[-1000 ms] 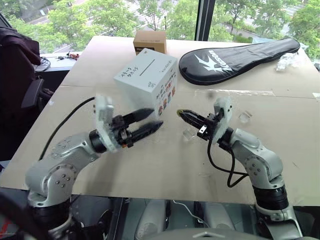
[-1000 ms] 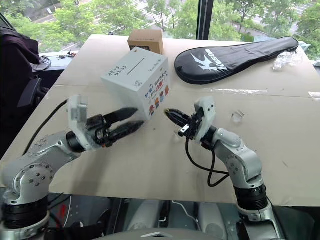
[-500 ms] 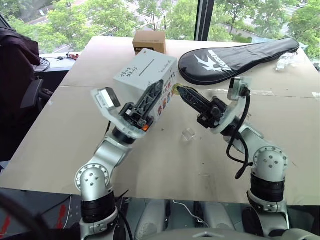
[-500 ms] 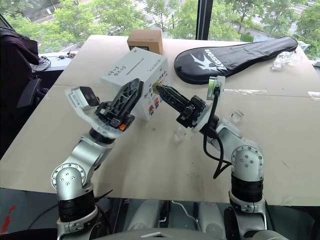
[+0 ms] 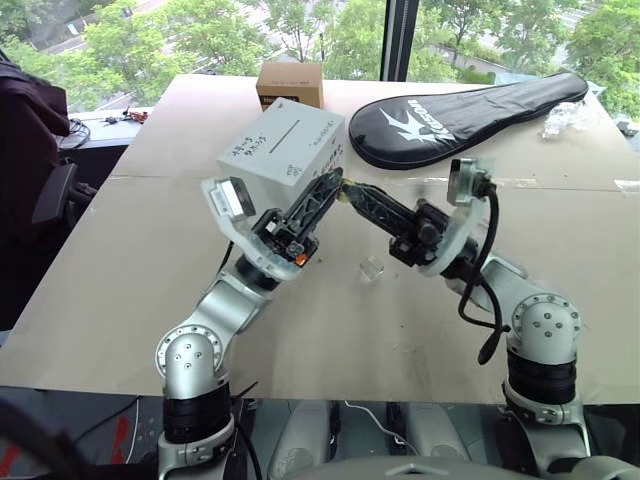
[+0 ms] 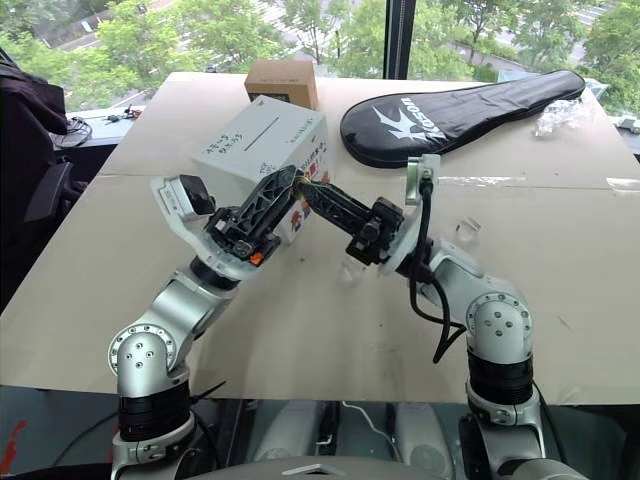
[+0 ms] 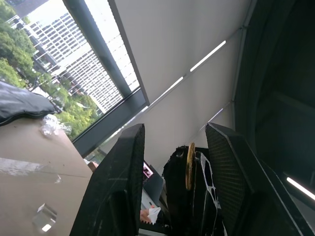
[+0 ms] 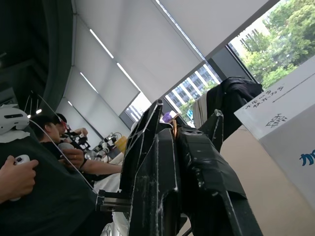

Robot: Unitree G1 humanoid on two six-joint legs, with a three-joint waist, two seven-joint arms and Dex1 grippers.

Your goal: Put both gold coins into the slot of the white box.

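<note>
The white box (image 5: pixel 262 165) stands mid-table with its slot (image 5: pixel 284 136) on the top face. Just in front of the box's near corner my two grippers meet above the table. My right gripper (image 5: pixel 349 194) is shut on a gold coin (image 7: pixel 189 166), held edge-on at its tip. My left gripper (image 7: pixel 174 129) is open, and its two fingers (image 7: pixel 120 187) stand on either side of that coin and the right gripper's tip without touching them. From the head, the left gripper (image 5: pixel 330 184) points up toward the box, tip to tip with the right one.
A brown carton (image 5: pixel 290 85) sits behind the box. A black racket cover (image 5: pixel 470 110) lies at the back right, crumpled clear plastic (image 5: pixel 560 120) beyond it. Small clear holders (image 5: pixel 373 268) (image 6: pixel 466 228) lie on the table. Seated people (image 8: pixel 49 147) show behind me.
Both arms rose, rolled and came together in front of the box. The left fingers narrowed around the coin in my right gripper. Little has moved in the last half second.
</note>
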